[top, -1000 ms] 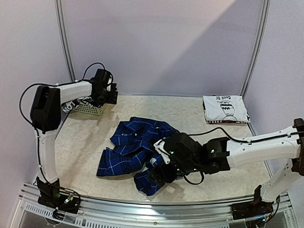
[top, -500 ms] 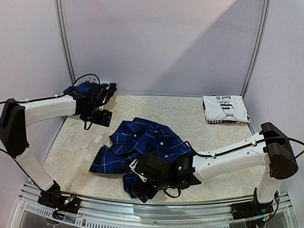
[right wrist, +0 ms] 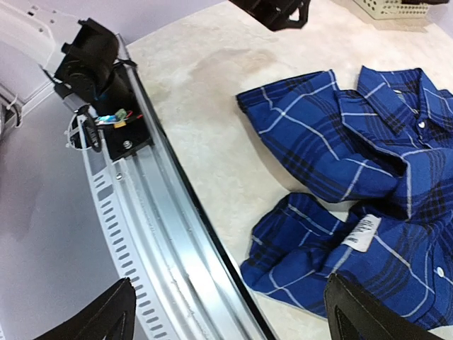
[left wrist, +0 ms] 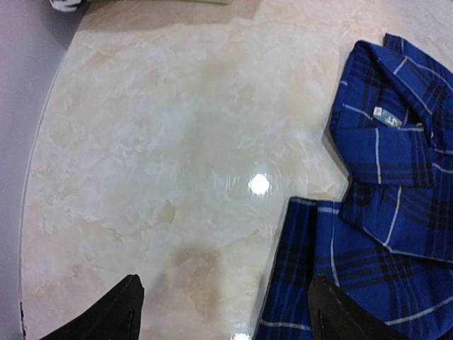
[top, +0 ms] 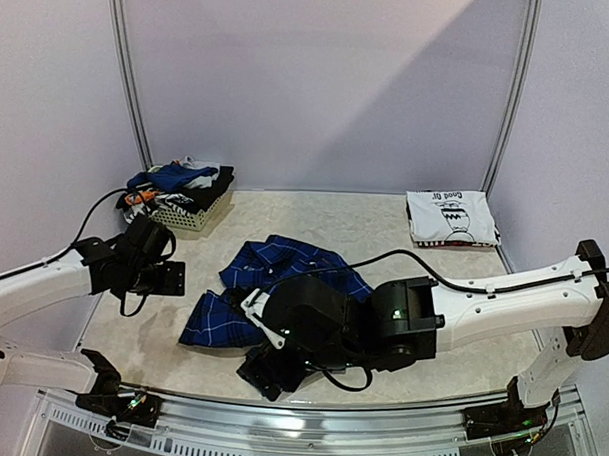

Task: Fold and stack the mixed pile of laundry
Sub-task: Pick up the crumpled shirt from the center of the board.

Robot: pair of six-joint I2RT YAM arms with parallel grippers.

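Pulled back toward the near edge since a moment ago, the left claw (left wrist: 226, 320) hangs wide open and empty over the pale marble-look worktop (left wrist: 156, 156). The right claw (right wrist: 233, 322) gapes too, holding nothing. Between them the rumpled blue-and-black plaid button shirt (top: 278, 269) lies mid-worktop, its long axis running near-left to far-right, collar farthest.

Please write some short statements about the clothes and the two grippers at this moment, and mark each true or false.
1. The blue-and-black plaid button shirt lies crumpled near the middle of the pale marbled table. True.
2. The left gripper is shut on the shirt. False: it is open and empty, over bare table beside the shirt.
3. A folded white garment with a black cartoon print lies at the far right corner. True.
4. The small white slatted plastic basket is empty. False: dark, grey and orange pieces fill it.
5. The right gripper is open. True.
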